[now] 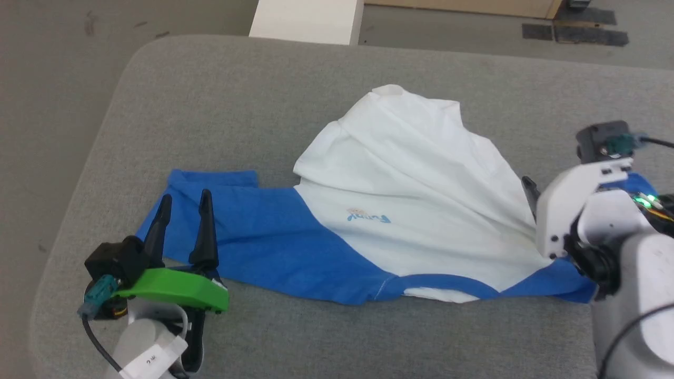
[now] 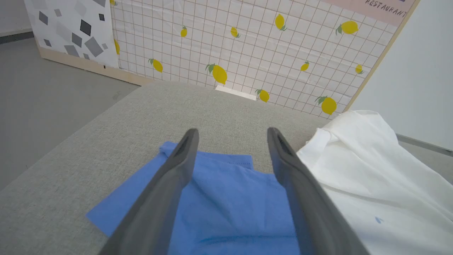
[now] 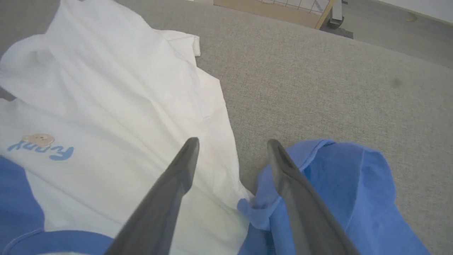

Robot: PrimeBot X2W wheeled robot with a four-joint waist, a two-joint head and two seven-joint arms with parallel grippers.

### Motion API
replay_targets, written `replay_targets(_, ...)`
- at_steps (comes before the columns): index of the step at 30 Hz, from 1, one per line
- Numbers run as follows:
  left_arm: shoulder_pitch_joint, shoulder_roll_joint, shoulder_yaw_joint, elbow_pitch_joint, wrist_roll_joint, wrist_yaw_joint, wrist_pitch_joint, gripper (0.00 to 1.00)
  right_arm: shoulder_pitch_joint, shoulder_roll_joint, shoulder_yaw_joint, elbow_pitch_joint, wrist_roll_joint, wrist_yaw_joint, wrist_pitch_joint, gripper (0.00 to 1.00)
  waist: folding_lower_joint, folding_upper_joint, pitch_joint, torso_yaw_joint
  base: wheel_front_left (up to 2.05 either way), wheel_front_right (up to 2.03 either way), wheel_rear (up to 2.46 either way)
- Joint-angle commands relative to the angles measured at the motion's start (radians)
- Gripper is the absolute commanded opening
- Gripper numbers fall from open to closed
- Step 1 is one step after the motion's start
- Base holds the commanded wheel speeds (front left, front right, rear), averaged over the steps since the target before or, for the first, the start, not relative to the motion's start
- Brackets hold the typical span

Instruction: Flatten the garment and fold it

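Nearest the robot, at the lower left of the head view, your left end effector [image 1: 185,196] stands with its two fingers spread wide and nothing between them. Its tips lie over the left sleeve [image 1: 253,231], which is stretched out fairly flat across the grey padded surface [image 1: 210,105]; the tips are held clear of the cloth.

On the other side, your right end effector [image 3: 233,141] is also wide open and grips nothing. One finger lies over the edge of the white body [image 3: 116,106], the other over the right sleeve [image 3: 336,177], which sits bunched and rumpled just beside the body rather than laid out.

Between the two, the garment [image 1: 400,173] lies front up, with its blue collar [image 1: 437,281] towards the robot and the chest logo [image 1: 368,216] showing. Farther off, the body narrows and creases as it runs to the hem [image 1: 389,90], where the cloth is gathered into a peak instead of lying square.

By my reckoning you are partway through flattening: one sleeve is out, but the right sleeve and the far half of the body need spreading. No fold has been made yet, so all of that step remains.
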Motion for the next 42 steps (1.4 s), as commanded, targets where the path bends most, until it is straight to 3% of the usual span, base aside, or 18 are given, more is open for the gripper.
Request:
replay_targets(1, -0.025, 0.002, -0.004, -0.003, -0.007, -0.006, 0.0, 1.0, -0.041, -0.001, 0.016, 0.054, -0.035, -0.002, 0.008, 1.0, 0.0, -0.0001, 0.034, 0.026, 0.0, 0.0, 0.0)
replay_targets(5, -0.043, -0.002, -0.008, -0.002, -0.015, -0.011, -0.002, 1.0, -0.114, -0.011, 0.053, 0.204, -0.115, -0.002, 0.031, 1.0, 0.0, -0.0001, 0.065, 0.054, 0.0, 0.0, 0.0)
replay_targets(11, -0.048, -0.005, -0.008, 0.006, -0.022, -0.015, -0.006, 1.0, -0.162, -0.034, 0.107, 0.351, -0.138, -0.002, 0.103, 1.0, 0.0, -0.0001, 0.093, 0.076, 0.0, 0.0, 0.0)
replay_targets(12, -0.051, -0.006, -0.009, 0.008, -0.022, -0.016, -0.007, 1.0, -0.17, -0.038, 0.105, 0.364, -0.138, -0.002, 0.112, 0.44, 0.0, -0.0001, 0.097, 0.08, 0.0, 0.0, 0.0)
replay_targets(13, -0.053, -0.007, -0.01, 0.009, -0.023, -0.017, -0.007, 1.0, -0.179, -0.039, 0.103, 0.371, -0.137, -0.002, 0.114, 0.12, 0.0, -0.0001, 0.101, 0.083, 0.0, 0.0, 0.0)
replay_targets(14, -0.056, -0.008, -0.012, 0.009, -0.024, -0.018, -0.008, 1.0, -0.193, -0.043, 0.101, 0.378, -0.136, -0.002, 0.108, 0.0, 0.0, -0.0001, 0.107, 0.087, 0.0, 0.0, 0.0)
replay_targets(22, -0.08, -0.02, -0.028, 0.022, -0.025, -0.029, -0.012, 1.0, -0.373, -0.025, 0.019, 0.433, -0.179, -0.002, -0.032, 0.0, 0.0, -0.0001, 0.137, 0.12, 0.0, 0.0, 0.0)
replay_targets(32, -0.094, -0.027, -0.029, 0.037, -0.022, -0.038, -0.013, 1.0, -0.536, 0.001, -0.098, 0.553, -0.322, -0.002, -0.272, 0.0, 0.0, -0.0001, 0.147, 0.14, 0.0, 0.0, 0.0)
replay_targets(33, -0.093, -0.028, -0.027, 0.038, -0.02, -0.039, -0.013, 1.0, -0.54, 0.004, -0.109, 0.573, -0.336, -0.002, -0.284, 0.34, 0.0, -0.0001, 0.143, 0.139, 0.0, 0.0, 0.0)
replay_targets(34, -0.091, -0.028, -0.026, 0.039, -0.018, -0.039, -0.013, 1.0, -0.542, 0.007, -0.111, 0.586, -0.346, -0.002, -0.299, 1.0, 0.0, -0.0001, 0.138, 0.138, 0.0, 0.0, 0.0)
replay_targets(42, -0.065, -0.033, -0.022, 0.041, -0.007, -0.041, -0.014, 1.0, -0.526, 0.023, -0.129, 0.617, -0.228, -0.002, -0.493, 1.0, 0.0, -0.0001, 0.057, 0.116, 0.0, 0.0, 0.0)
